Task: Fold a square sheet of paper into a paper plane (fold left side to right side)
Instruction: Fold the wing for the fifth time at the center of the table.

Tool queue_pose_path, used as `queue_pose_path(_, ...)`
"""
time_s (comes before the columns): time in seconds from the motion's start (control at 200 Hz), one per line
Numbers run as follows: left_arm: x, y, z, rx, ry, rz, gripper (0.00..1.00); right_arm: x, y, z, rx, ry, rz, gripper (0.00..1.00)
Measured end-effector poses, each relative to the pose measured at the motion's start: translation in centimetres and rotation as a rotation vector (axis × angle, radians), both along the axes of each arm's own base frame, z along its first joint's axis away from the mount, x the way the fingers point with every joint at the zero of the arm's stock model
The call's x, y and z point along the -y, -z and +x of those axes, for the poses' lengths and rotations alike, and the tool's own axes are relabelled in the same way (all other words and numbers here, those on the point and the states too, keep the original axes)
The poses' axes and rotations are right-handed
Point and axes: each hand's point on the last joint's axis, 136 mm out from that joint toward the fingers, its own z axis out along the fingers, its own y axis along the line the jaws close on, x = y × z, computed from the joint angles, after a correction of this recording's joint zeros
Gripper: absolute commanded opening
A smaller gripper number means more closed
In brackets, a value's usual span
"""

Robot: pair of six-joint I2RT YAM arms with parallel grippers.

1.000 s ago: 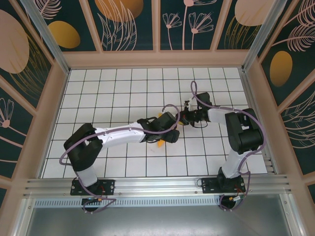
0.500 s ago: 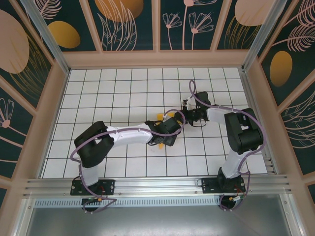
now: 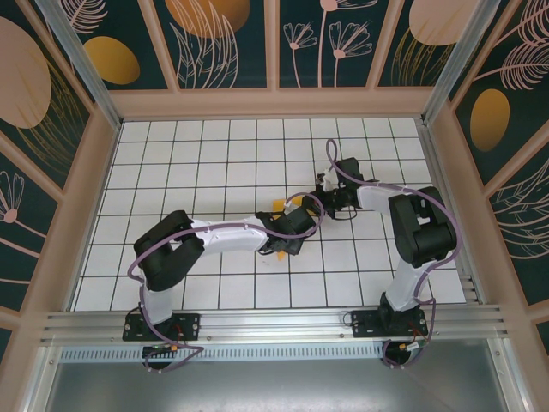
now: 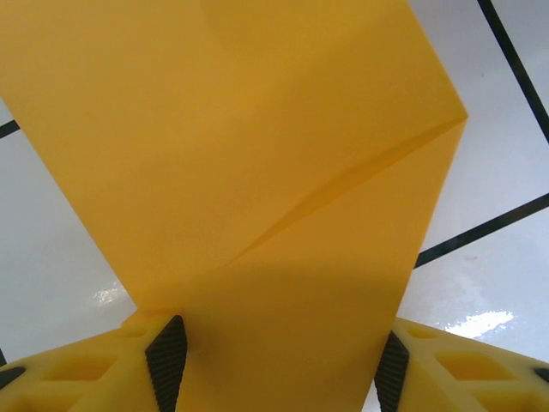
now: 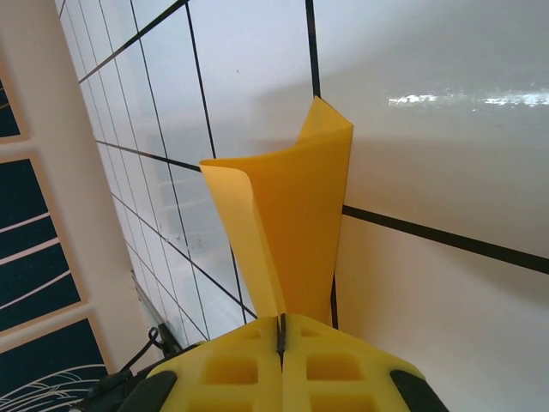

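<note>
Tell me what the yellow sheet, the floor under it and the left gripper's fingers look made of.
Square sheet of paper: thin matt paper, it seems; it holds a sharp crease and curls softly. Floor: glossy white surface with black grid lines, showing glare; tile or laminate, unclear. Left gripper fingers: yellow moulded plastic, probably, with hollow pockets; dark matt pads, likely rubber.

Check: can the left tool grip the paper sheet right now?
Probably yes: the sheet sits between the open fingers of the left tool with nothing in between, though the right tool pinches another edge.
</note>
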Motion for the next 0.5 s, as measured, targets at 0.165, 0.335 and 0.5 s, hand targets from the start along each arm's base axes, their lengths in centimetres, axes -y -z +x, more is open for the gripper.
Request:
queue_pose_path(0.165,0.01,0.00,0.00,-0.001,-0.003,-0.002,0.48,-0.04,0.21,-0.06,-0.002,0.000,-0.011,0.10)
queue_pose_path(0.335,0.08,-0.02,0.02,0.000,-0.003,-0.005,0.39,0.08,0.52,0.07,-0.006,0.006,-0.028,0.11)
queue_pose_path(0.5,0.05,0.09,-0.06,-0.004,-0.005,-0.007,0.27,0.12,0.79,0.04,-0.013,0.007,-0.033,0.12)
